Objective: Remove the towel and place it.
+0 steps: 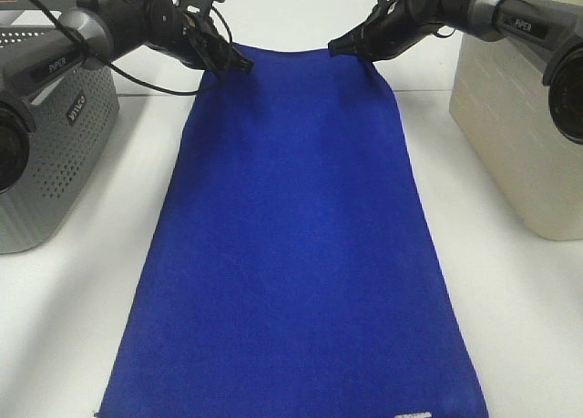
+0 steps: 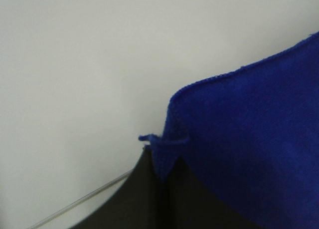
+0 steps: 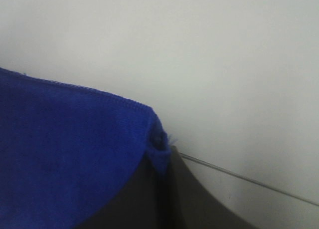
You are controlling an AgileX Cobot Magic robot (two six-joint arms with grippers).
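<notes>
Soft matt terry-cloth towel [image 1: 291, 254], perforated grey plastic basket [image 1: 55, 154]

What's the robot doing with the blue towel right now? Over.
Both grippers, left and right, shut on towel corners. Towel stretched out flat. Grey basket and beige bin beside it, nothing blocking.

A lab bench: bare white table [image 1: 82, 300], two robot arms, storage baskets [image 1: 55, 163].
</notes>
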